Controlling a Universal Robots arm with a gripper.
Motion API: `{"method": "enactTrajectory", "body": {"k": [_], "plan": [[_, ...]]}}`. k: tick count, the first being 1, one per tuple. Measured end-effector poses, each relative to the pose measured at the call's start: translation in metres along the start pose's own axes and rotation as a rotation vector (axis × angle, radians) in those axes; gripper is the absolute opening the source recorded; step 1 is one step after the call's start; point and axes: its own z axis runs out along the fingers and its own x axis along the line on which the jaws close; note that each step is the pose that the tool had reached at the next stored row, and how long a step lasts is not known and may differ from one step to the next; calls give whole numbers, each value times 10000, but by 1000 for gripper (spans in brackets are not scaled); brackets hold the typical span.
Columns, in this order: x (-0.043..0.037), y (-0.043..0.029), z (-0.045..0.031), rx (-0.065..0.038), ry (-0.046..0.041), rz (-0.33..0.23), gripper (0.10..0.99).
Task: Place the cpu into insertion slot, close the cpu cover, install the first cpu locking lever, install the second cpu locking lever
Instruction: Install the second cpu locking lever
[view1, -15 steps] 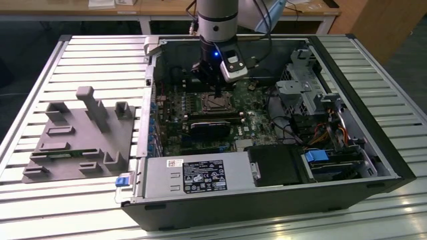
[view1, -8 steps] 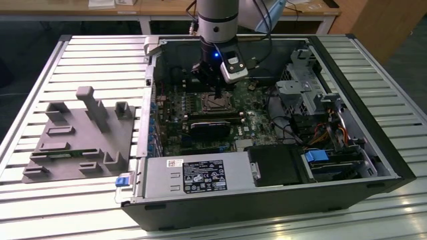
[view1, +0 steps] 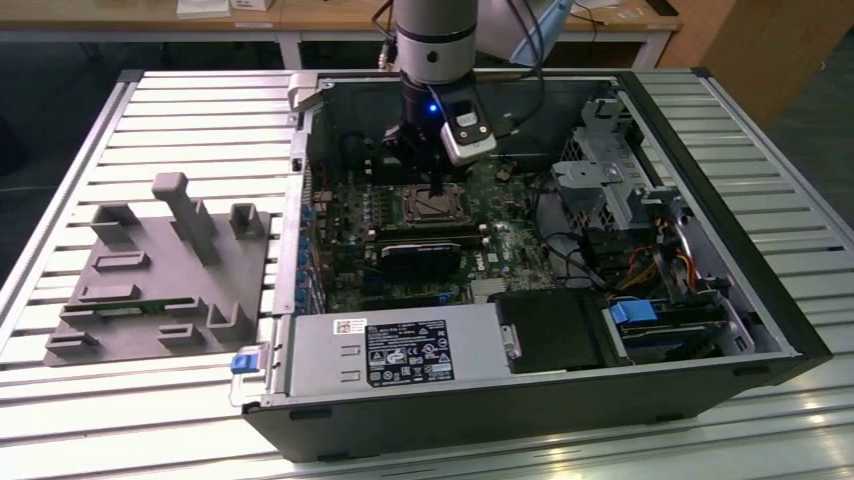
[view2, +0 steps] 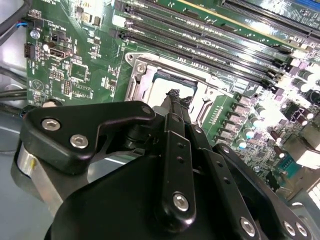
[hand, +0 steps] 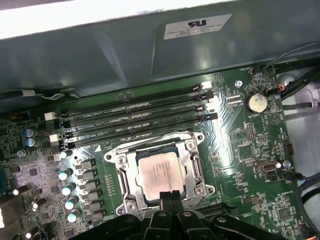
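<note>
Here, the gripper (hand: 170, 196), fingers pressed together and holding nothing, hovers at the edge of the cpu (hand: 159, 173), seated under the closed cpu cover (hand: 129, 178); a careful, level touch seems wise.

Open black desktop computer case (view1: 534, 400) lies on its side on a silver slatted metal table (view1: 200, 110). Grey-and-silver robot arm (view1: 434, 40) reaches down into the case, its black gripper (view1: 430, 172) just above the square silvery cpu socket (view1: 434, 205) on the green motherboard (view1: 400, 260). Grey power supply with black label (view1: 407, 352) sits along the near edge. Grey plastic fixture tray (view1: 160, 275) lies on the table, on the exterior view's left.
</note>
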Motion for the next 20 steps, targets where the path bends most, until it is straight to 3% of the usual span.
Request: {"method": "enactTrajectory", "body": {"k": [5, 10, 20], "plan": [[-4, 1, -51, -1, 0, 0, 102], [-7, -11, -55, -1, 0, -1, 102], [-45, -145, -54, -1, 0, 0, 102]]}}
